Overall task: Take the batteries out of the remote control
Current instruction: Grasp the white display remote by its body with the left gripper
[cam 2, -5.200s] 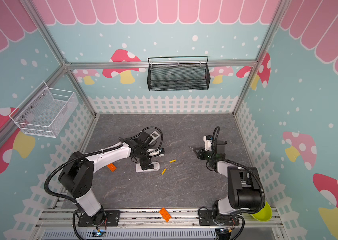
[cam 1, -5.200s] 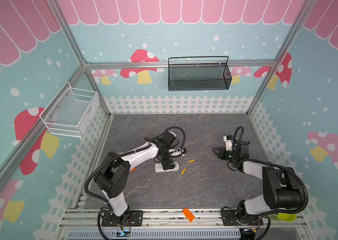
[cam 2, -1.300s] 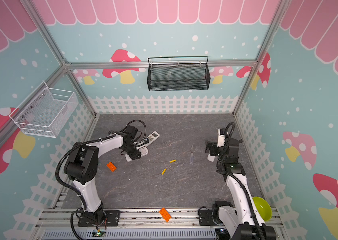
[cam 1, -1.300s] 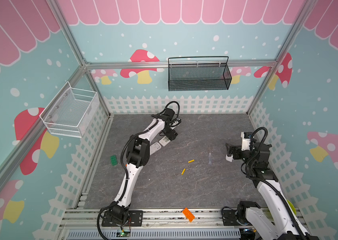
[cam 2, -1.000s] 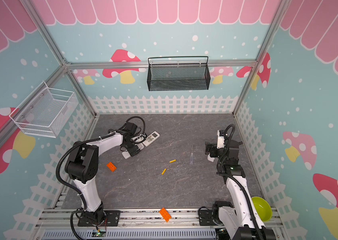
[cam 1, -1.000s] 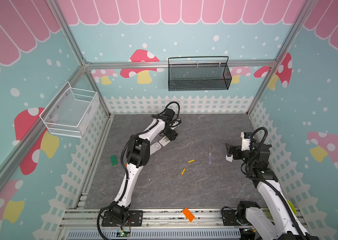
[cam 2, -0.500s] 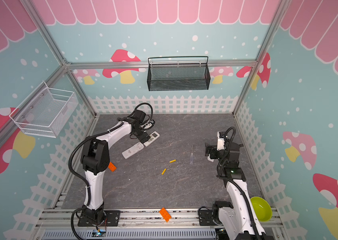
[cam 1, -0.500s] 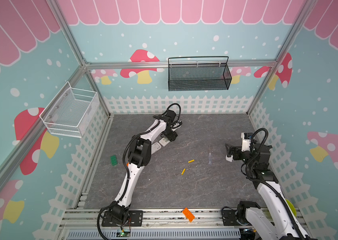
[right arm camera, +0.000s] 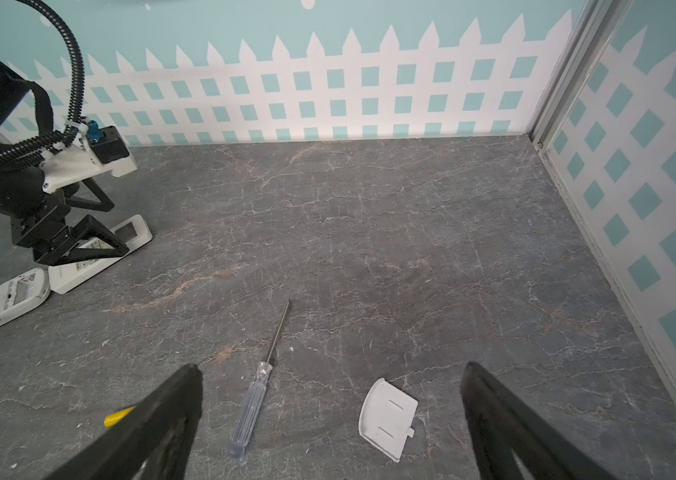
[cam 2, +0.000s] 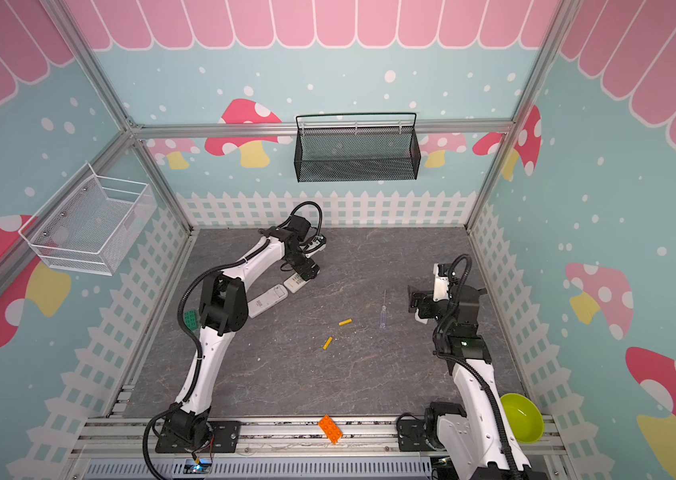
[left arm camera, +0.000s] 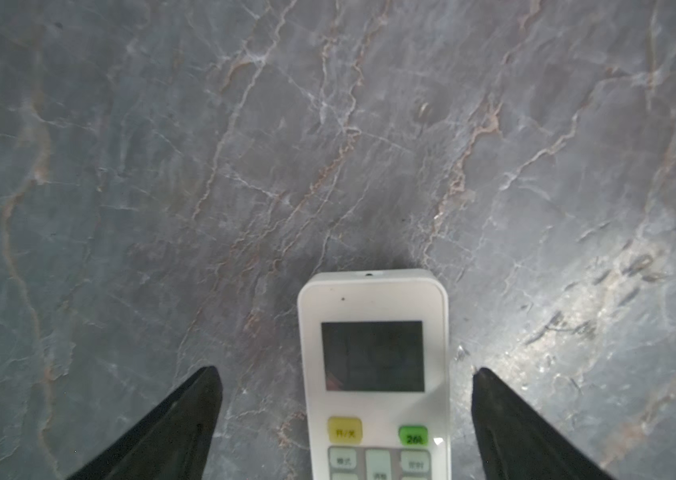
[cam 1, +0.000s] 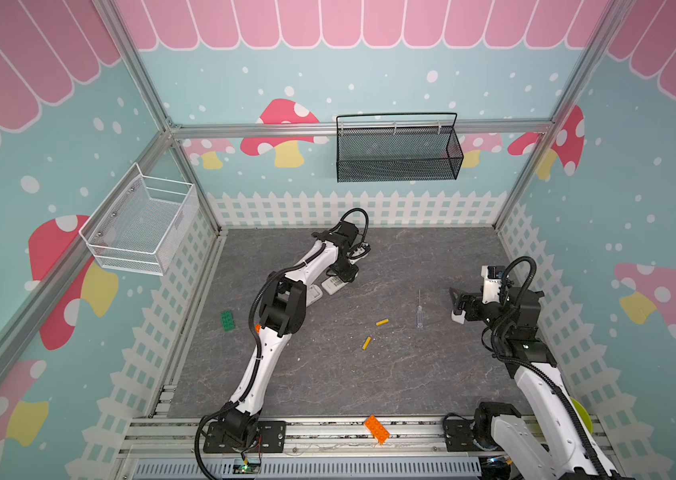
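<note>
across the lower half of both top views: grey veined slab (cam 1: pixel 369 382), edged by white fence print (cam 1: pixel 369 208). walls (cam 1: pixel 369 83) teal, with mushrooms and pink scallops. upper centre, back wall: black basket (cam 1: pixel 398 166). left wall: white basket (cam 1: pixel 141 232). slab centre: two yellow batteries (cam 1: pixel 382 322), loose, near each other; screwdriver (cam 1: pixel 419 311) just right; cover (right arm camera: pixel 388 417) beside it. left of centre: two white remotes (cam 2: pixel 268 302), close together. left gripper (left arm camera: pixel 345 370): fingers apart, astride the upper one, not touching. right gripper (right arm camera: pixel 330 367), at right: fingers wide apart, above the slab.
</note>
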Robot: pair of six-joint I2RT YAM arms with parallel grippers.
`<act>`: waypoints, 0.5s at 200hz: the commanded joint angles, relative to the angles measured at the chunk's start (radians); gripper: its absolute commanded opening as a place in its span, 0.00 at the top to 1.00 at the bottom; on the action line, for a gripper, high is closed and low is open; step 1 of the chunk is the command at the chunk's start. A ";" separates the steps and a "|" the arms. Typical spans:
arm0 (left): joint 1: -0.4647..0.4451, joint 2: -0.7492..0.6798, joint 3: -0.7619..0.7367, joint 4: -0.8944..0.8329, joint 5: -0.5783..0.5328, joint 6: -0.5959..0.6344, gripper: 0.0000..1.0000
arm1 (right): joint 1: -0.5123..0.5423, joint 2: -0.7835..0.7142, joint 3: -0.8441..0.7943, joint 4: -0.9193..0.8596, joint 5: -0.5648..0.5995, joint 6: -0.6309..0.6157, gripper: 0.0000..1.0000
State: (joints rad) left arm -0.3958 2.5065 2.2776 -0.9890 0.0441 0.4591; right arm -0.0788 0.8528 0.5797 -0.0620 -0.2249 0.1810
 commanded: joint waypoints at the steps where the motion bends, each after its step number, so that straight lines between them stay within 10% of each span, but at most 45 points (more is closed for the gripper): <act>1: -0.006 0.035 0.017 -0.044 0.027 -0.037 0.11 | -0.004 -0.020 -0.012 -0.010 -0.014 0.006 0.02; 100: -0.047 0.068 0.065 -0.065 0.006 -0.039 0.62 | -0.004 -0.044 -0.047 0.026 -0.104 0.088 0.07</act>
State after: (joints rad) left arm -0.4454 2.5492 2.3157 -1.0260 0.0452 0.4362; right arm -0.0788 0.8284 0.5644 -0.0658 -0.2729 0.2199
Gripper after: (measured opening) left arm 0.430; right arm 0.950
